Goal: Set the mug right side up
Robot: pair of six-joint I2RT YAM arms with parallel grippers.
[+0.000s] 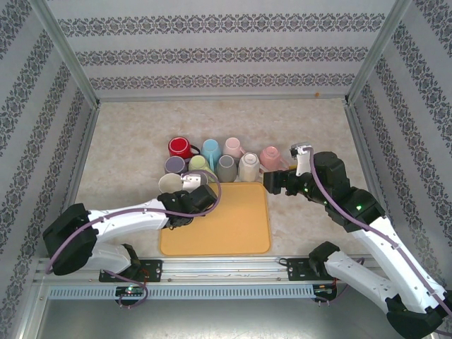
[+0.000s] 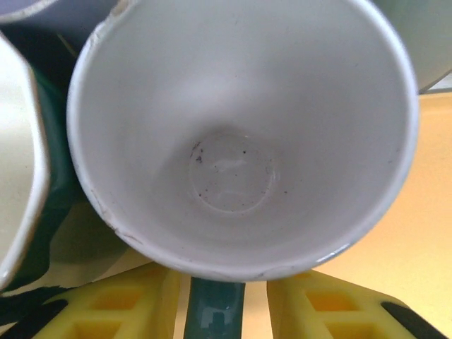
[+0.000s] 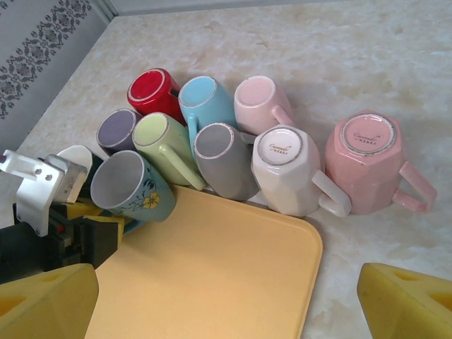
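The teal mug [image 3: 131,191] with a yellow flower stands at the far left corner of the orange tray [image 3: 212,268], mouth up. In the left wrist view I look straight down into its white inside [image 2: 233,141]. Its dark teal handle [image 2: 214,311] sits between the yellow fingers [image 2: 120,311] of my left gripper [image 2: 215,300], with a slim gap on each side, so the jaws are open around it. From above, the left gripper [image 1: 192,198] is at the mug [image 1: 203,178]. My right gripper [image 3: 226,289] hovers wide open just past the tray's right edge, holding nothing.
Several mugs lie bottom up in a cluster behind the tray: red [image 3: 152,92], light blue [image 3: 205,102], green [image 3: 162,141], grey [image 3: 222,155], white [image 3: 289,166] and pink faceted [image 3: 367,159]. A cream mug [image 1: 169,183] stands left of the teal one. Patterned walls enclose the table.
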